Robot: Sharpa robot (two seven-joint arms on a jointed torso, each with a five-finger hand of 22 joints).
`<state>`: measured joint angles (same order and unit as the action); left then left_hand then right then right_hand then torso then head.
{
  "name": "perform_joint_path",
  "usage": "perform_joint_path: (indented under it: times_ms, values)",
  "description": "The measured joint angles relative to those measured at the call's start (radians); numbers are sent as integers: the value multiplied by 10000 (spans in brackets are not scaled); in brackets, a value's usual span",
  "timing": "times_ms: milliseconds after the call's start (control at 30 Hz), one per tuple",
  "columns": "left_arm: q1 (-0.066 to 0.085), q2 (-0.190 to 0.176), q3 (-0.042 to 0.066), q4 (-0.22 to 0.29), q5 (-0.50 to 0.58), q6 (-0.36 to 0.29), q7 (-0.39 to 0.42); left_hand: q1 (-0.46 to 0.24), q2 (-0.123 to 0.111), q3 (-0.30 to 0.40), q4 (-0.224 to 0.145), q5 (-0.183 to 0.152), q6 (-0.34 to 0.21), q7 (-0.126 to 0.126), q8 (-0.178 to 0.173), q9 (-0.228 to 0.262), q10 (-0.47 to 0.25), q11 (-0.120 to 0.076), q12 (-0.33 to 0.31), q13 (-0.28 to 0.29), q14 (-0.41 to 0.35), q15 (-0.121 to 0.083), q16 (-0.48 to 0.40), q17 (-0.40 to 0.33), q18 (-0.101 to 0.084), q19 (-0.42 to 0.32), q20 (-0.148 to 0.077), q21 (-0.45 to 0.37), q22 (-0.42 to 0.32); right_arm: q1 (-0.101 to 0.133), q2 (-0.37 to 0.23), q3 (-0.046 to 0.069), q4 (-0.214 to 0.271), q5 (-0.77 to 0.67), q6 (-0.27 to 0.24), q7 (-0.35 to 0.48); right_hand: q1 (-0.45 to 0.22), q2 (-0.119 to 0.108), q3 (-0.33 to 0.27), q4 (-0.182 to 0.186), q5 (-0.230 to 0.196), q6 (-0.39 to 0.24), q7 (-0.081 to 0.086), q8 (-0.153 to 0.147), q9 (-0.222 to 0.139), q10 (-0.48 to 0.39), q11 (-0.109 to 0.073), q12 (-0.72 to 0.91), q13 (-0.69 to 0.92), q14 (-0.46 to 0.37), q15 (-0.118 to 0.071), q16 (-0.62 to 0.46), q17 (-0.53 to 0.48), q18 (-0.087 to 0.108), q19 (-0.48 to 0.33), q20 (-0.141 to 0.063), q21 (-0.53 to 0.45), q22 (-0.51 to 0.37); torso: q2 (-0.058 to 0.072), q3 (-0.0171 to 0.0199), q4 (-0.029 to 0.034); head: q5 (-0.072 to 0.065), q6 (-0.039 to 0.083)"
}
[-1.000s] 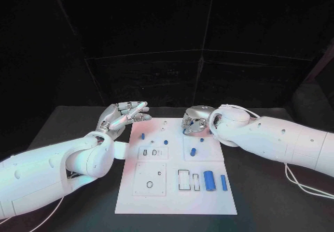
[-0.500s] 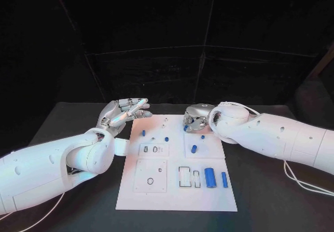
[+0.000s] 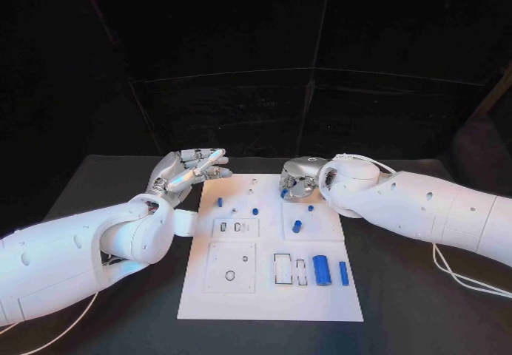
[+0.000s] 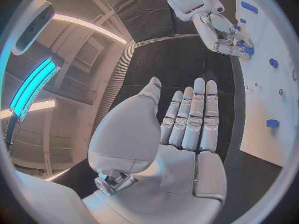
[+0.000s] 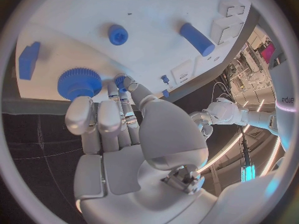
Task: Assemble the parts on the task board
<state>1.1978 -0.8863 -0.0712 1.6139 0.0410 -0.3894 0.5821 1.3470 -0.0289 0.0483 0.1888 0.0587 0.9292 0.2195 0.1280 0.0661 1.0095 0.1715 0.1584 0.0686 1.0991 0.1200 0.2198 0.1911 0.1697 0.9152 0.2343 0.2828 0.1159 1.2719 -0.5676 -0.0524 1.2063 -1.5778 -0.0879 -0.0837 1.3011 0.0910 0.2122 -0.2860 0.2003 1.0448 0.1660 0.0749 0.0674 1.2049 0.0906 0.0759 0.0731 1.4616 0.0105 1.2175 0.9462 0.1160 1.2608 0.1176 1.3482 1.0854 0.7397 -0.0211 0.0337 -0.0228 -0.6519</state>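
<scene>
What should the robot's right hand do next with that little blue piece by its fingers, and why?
Probably close its fingertips on it and lift a little. The right hand is curled down over the far end of the task board, and in its wrist view its fingertips are right at a small blue part, beside the blue gear. The left hand is open and off the board's edge.

One board (image 3: 267,296). At least six blue parts (image 3: 321,270) countable on it in the head view, plus one blue gear (image 5: 79,83) by the fingers; the smallest pieces are hard to count. Two hands: left hand (image 3: 190,171) and right hand (image 3: 299,185).
</scene>
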Motion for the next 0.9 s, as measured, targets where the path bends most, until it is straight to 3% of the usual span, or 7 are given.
perform_joint_path:
  times_ms: [67, 367, 567, 900]
  values:
    - [3, -3, 0, -1, 0, 4, -4, 0, 0, 0, 0, 0, 0, 0, 0, 0, 0, 0, 0, 0, 0, 0, 0, 0, 0, 0, 0, 0, -1, 0, -47, -1, 87, 0, -118, 17, 19, 18, 160, 1, -23, 107, -14, 24, 17, 139, -32, -6, 3, 37, -37, 48, 72, -160, 187, -30, 176, 310, -1, -1, -1, -4, -1]
    - [9, -28, 0, -31, -2, 23, -22, 0, 0, 0, 0, 0, 0, 0, 0, 0, 0, 0, -36, 0, 0, 0, -49, -1, 0, 0, 0, 0, 0, -3, -56, 2, 308, 208, -1194, 144, 18, 15, 652, 32, 90, 241, -77, 26, 14, 263, -84, -17, 55, 37, -37, 165, 92, -158, 333, -86, 410, 715, -2, -7, 1, 4, 33]
    - [12, -24, 0, -55, -2, 37, -31, 0, 0, 0, 0, 0, 0, 0, 0, 1, 0, 0, -36, 0, 0, 0, -49, -2, 0, 0, 0, 0, 0, -2, 308, 10, -106, 354, -1702, 195, -38, -42, 793, 56, 89, 234, -83, 25, 9, 263, -84, -17, 42, 37, -37, 216, 91, -157, 333, -86, 414, 750, 13, -7, 20, 39, 76]
    - [49, -29, 0, -51, -3, 66, -47, 0, 0, -27, -28, 0, 37, 37, 0, 1, 0, 0, -35, 0, 0, 0, -49, -3, 0, 0, 0, 0, -10, 1, 1069, 16, -1004, 475, -2028, 323, -77, -82, 902, 58, 89, 232, -83, 24, -12, 262, -84, -17, 25, 36, -36, 226, 111, -156, 332, -86, 458, 778, 46, -11, 26, 98, 89]
